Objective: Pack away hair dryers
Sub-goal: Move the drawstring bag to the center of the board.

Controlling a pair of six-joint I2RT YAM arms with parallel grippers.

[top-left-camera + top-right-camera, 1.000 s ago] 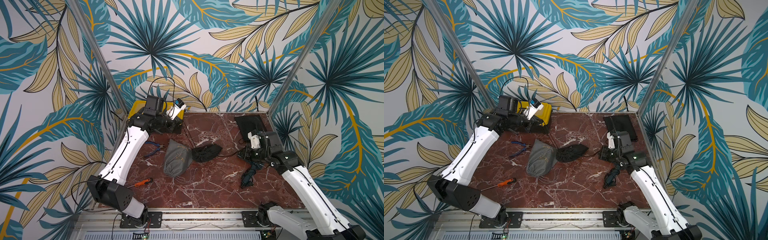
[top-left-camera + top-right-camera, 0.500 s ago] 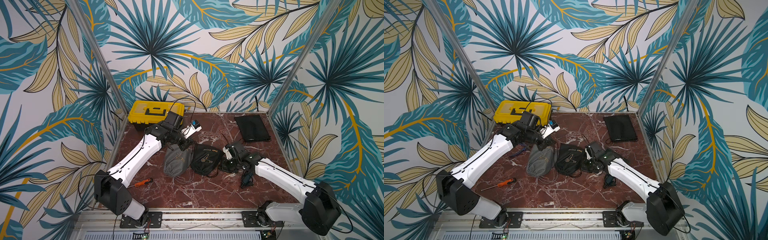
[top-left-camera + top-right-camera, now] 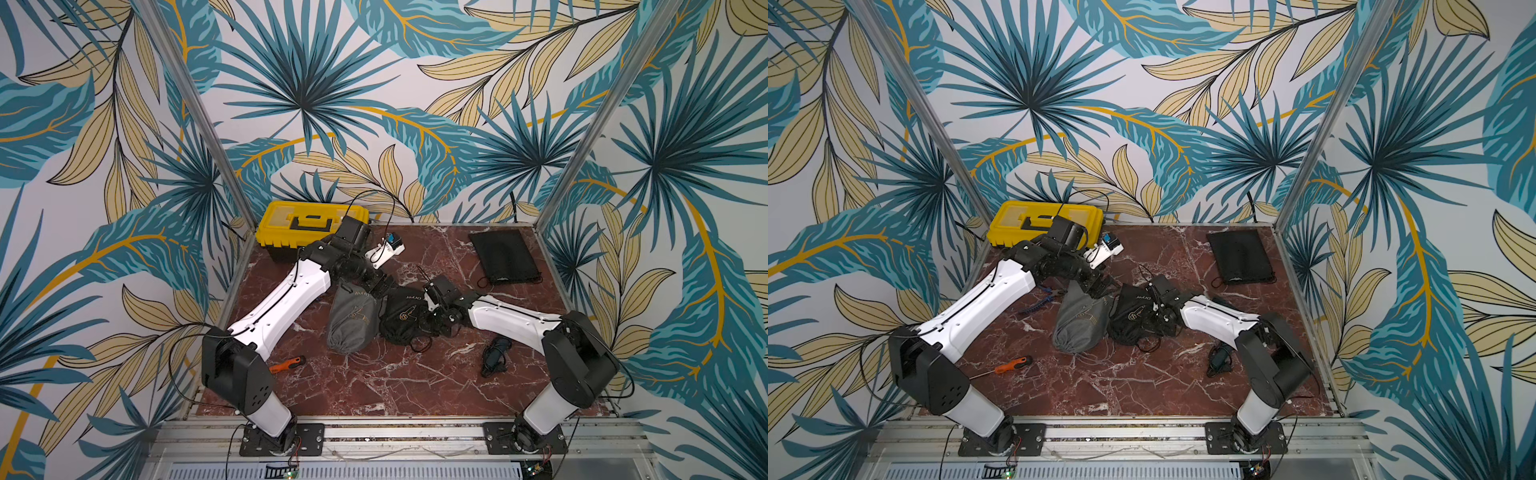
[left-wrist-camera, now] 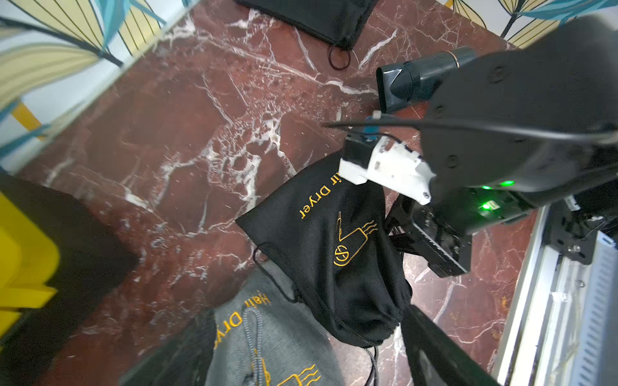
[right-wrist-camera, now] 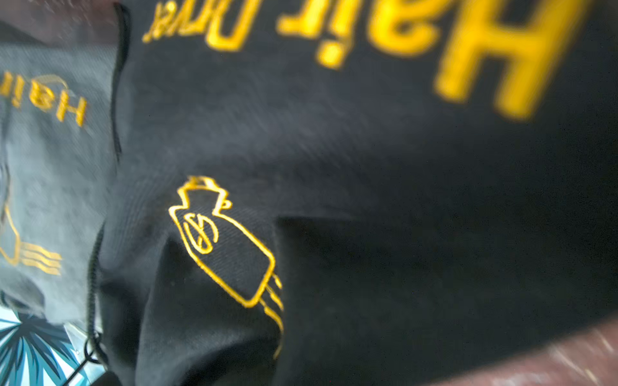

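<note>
Currently: left gripper (image 3: 380, 286) has its jaws wide apart and grips nothing. In the left wrist view one finger (image 4: 434, 354) shows as a dark bar, and its partner is a blur far across the frame. It hovers over the line where the grey bag (image 3: 353, 322) and the black bag (image 3: 405, 318) touch.

Right gripper (image 4: 396, 230): jaws together, pinching the black bag's edge on the side away from the left gripper. The right wrist view is filled with black fabric and yellow "Hair Dryer" stitching, so the fingertips themselves are hidden there.

Dark teal hair dryer (image 4: 414, 78) lies on the marble table (image 3: 374, 386) behind the right gripper, alongside that arm's forearm. It is well apart from both bags, with its cord bundled at the handle. Both bags bulge; can't tell what's inside.

Rest:
- flat black pouch (image 3: 505, 257): well beyond the right gripper, by the back wall
- yellow toolbox (image 3: 309, 224): just behind the left gripper's wrist
- blue pliers (image 3: 1038, 305): beside the left forearm
- orange-handled screwdriver (image 3: 286, 365): near the left arm's base, well apart from the left gripper
</note>
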